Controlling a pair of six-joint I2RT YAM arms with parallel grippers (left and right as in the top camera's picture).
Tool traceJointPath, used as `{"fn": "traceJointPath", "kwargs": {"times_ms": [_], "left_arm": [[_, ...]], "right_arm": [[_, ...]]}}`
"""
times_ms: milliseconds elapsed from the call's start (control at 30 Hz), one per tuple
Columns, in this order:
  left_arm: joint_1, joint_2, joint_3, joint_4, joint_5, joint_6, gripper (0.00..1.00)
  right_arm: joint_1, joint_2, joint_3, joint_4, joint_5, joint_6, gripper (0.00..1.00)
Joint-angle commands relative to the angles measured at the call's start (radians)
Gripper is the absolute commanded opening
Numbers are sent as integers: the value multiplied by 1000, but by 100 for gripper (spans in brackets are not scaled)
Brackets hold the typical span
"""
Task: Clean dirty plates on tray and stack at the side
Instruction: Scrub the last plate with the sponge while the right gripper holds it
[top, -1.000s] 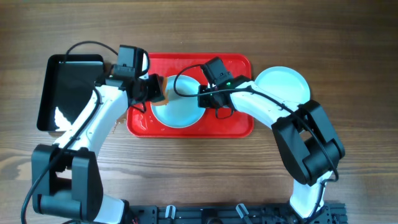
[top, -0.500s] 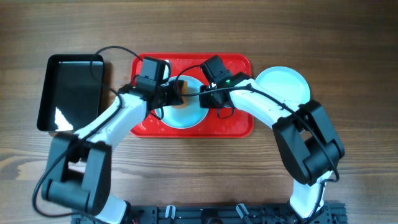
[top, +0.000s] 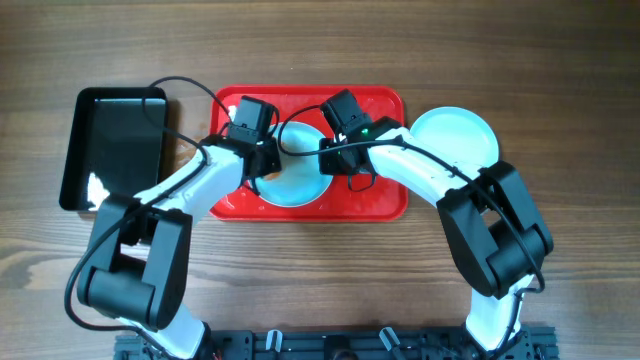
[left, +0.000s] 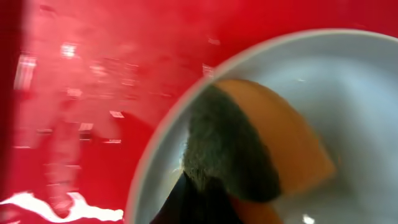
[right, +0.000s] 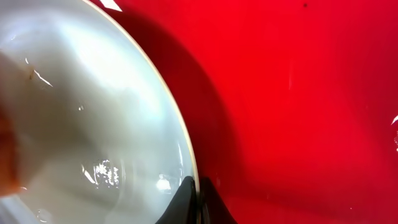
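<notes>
A pale aqua-white plate (top: 298, 180) lies in the middle of the red tray (top: 385, 195). My left gripper (top: 263, 165) is shut on an orange sponge with a dark green scouring side (left: 267, 143), which rests on the plate's left part (left: 354, 87) near its rim. My right gripper (top: 335, 160) is shut on the plate's right rim (right: 198, 194), one finger inside and one outside. The plate's inside (right: 93, 106) shows a small brown speck at the upper left. A second plate (top: 455, 138) lies on the table right of the tray. No third plate can be made out.
A smaller black tray (top: 115, 145) lies on the wooden table left of the red tray. The red tray floor (right: 298, 93) around the plate is bare and glossy. Both arms' cables loop over the tray's back half.
My left gripper carried the sponge from the plate's left edge rightward to above the plate's middle, then back and down to its left part. The right gripper and the plate have stayed put.
</notes>
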Motion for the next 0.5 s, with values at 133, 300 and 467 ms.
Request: {"fn": "traceJointPath", "kwargs": {"times_ms": [133,300,467], "left_arm": [[23,-140,6,-6,-135,12,4],[22,-152,6,58,145,11,4],[2,-19,6,141,280,-60,4]], "right_arm": [[-3,19,18,-5,22,-23,4],[-3,19,18,-3,20,-21,4],[-3,19,18,-3,10,2,4]]}}
